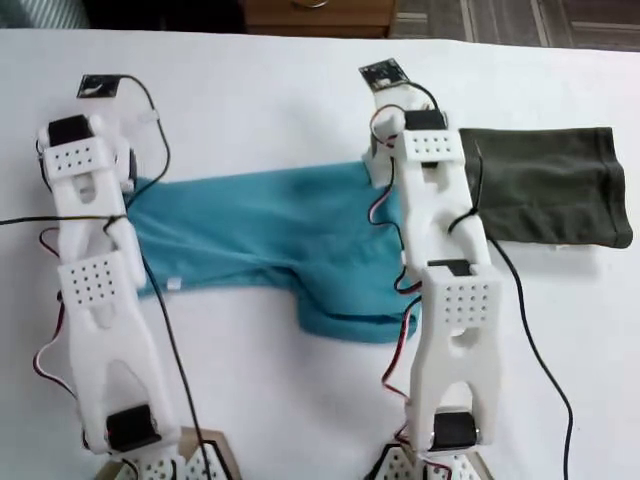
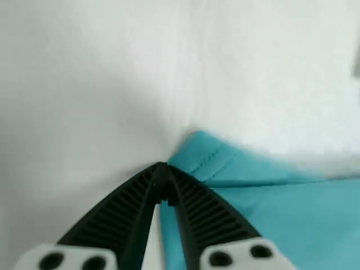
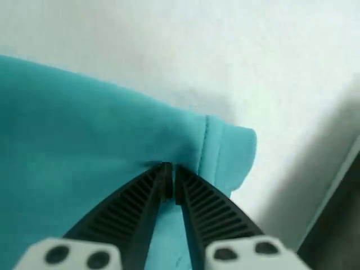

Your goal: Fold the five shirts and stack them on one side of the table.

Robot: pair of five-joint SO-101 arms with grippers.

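Observation:
A teal shirt [image 1: 270, 235] lies stretched across the middle of the white table [image 1: 250, 90], between my two arms. My left gripper [image 2: 162, 177] is shut on the shirt's hemmed corner [image 2: 208, 160] at its left end, low over the table. My right gripper [image 3: 169, 174] is shut on a fold of the same teal shirt [image 3: 84, 146] beside a stitched hem [image 3: 225, 149] at its far right end. A dark green shirt [image 1: 545, 185] lies folded flat at the right side of the table, just right of the right arm [image 1: 440, 200].
The left arm [image 1: 95, 250] runs along the table's left side. Black and red cables [image 1: 530, 330] trail from both arms over the cloth and table. Bare white table shows at the far side and front middle. Wooden furniture [image 1: 320, 15] stands beyond the far edge.

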